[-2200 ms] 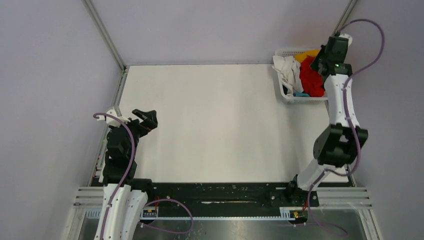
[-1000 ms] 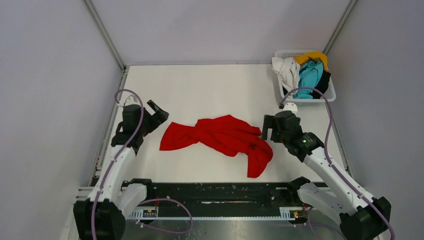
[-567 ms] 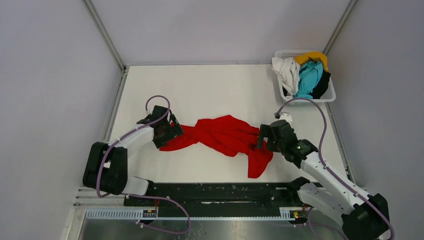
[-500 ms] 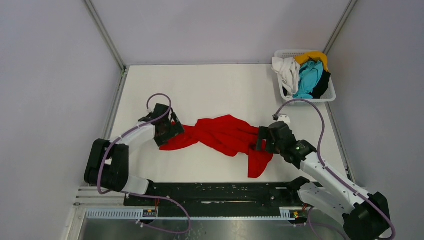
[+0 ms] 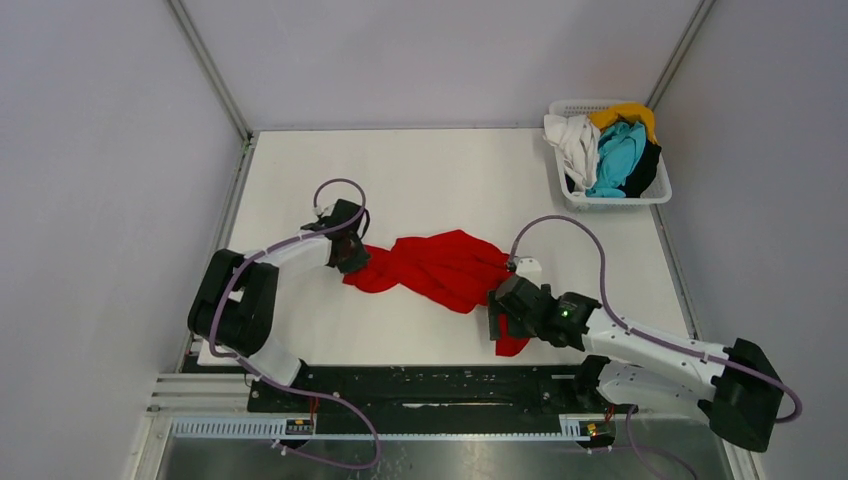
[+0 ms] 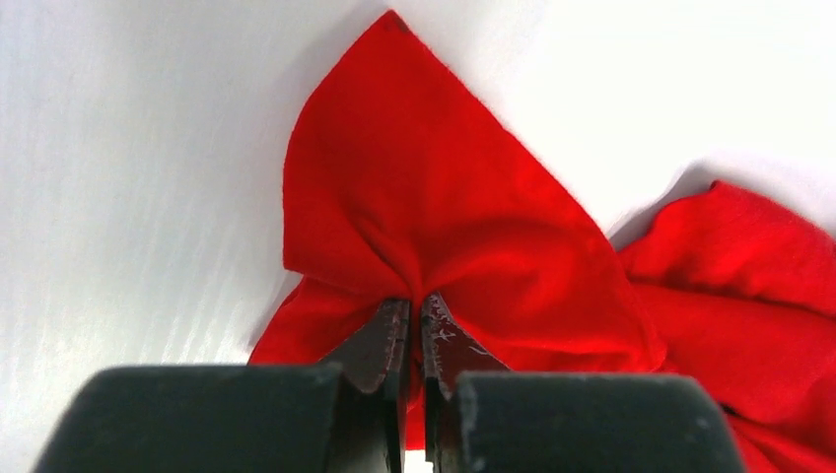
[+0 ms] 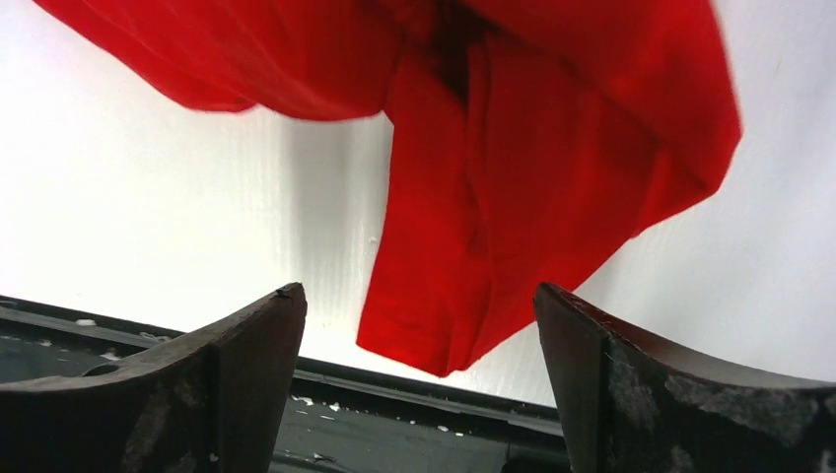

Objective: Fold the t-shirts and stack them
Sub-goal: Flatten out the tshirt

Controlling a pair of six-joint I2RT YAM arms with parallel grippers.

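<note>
Right hand (image 5: 497, 325) dropped to red shirt's (image 5: 440, 268) lower tail, jaws wide apart, gripping nothing | left hand (image 5: 354, 257) nudged rightward, pinched tight on shirt's left tip | shirt crumpled mid-frame on bench (image 5: 420, 180).

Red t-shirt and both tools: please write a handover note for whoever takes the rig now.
Left tool: shut on a fold at the left end of the red t-shirt.
Right tool: open over its near right end, gripping nothing.
Shirt crumpled on the table; other t-shirts in the basket.
Done: nothing folded, no stack.
Left: spread and fold the red one, then the others, and stack.
</note>
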